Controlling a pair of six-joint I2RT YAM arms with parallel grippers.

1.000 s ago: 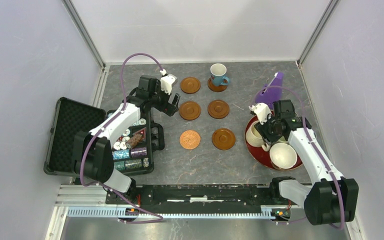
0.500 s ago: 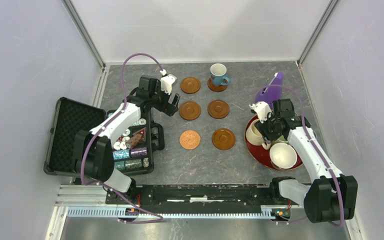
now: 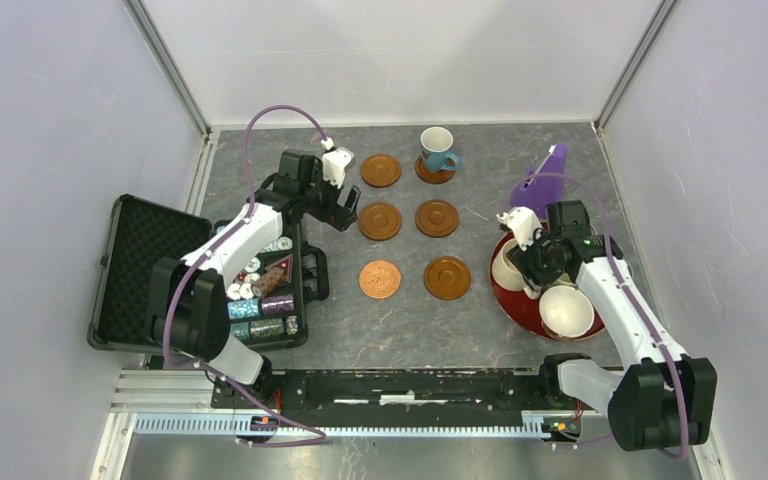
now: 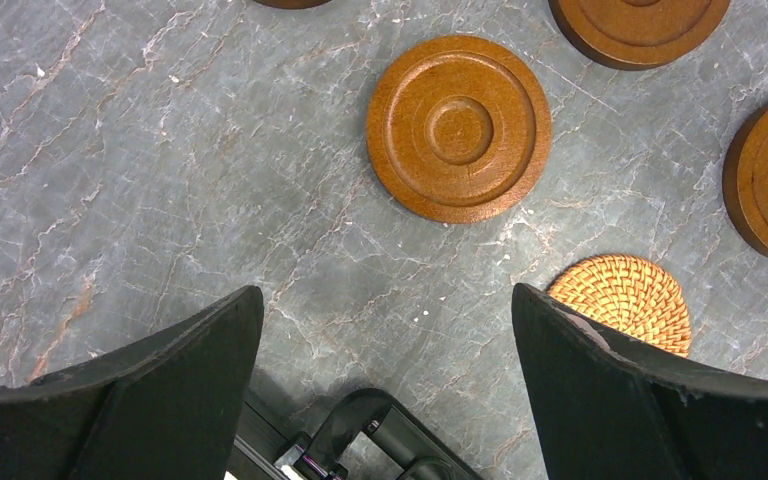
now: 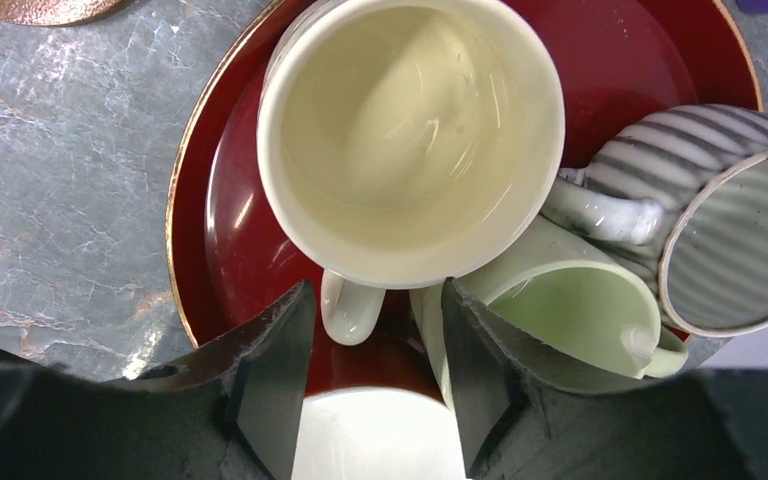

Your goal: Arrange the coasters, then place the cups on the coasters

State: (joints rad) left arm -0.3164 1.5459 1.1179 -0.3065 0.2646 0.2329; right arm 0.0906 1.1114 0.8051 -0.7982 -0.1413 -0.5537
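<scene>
Six coasters [image 3: 380, 221] lie in a two-by-three grid, so arranging looks done. Only the blue cup [image 3: 437, 148] sits on one, far right. The others crowd the red tray [image 5: 185, 200] at right. My right gripper [image 5: 378, 310] straddles the cream cup [image 5: 410, 140] handle, jaws apart, not pinching. My left gripper [image 4: 388, 295] hangs wide open, holding nothing.

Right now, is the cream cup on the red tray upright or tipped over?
Upright. The cream cup shows its full round mouth from above, standing on the red tray.
</scene>
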